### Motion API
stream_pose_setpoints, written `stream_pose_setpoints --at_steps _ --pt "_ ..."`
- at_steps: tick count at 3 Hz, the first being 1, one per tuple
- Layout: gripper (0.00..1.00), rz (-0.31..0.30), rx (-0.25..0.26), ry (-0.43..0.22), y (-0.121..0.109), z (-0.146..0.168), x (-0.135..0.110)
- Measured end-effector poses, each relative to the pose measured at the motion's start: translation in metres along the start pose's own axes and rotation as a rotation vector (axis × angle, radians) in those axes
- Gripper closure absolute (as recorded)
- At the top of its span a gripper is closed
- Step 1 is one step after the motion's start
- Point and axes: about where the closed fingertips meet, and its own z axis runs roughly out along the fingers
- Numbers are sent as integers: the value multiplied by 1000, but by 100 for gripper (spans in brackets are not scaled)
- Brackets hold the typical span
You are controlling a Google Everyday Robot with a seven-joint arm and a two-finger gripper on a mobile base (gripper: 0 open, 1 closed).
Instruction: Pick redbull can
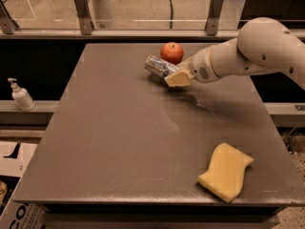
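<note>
The redbull can (158, 65) is a slim silver can with dark bluish patches. It lies on its side at the far middle of the grey table (119, 142). A red apple (172, 52) sits just behind it, close to its right end. My gripper (177, 77) has cream-coloured tips and reaches in from the right on the white arm (248, 54). It sits low over the table at the can's right end and touches or overlaps it. The can's right end is hidden behind the gripper.
A yellow sponge (226, 171) lies near the table's front right corner. A white pump bottle (21, 95) stands on a ledge to the left, off the table. A metal rail with posts (85, 11) runs behind the table's far edge.
</note>
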Motion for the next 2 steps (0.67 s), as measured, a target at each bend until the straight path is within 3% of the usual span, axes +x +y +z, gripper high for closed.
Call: stream_pose_setpoints --at_steps 2 --pt "100 -91 23 -107 22 -36 -22"
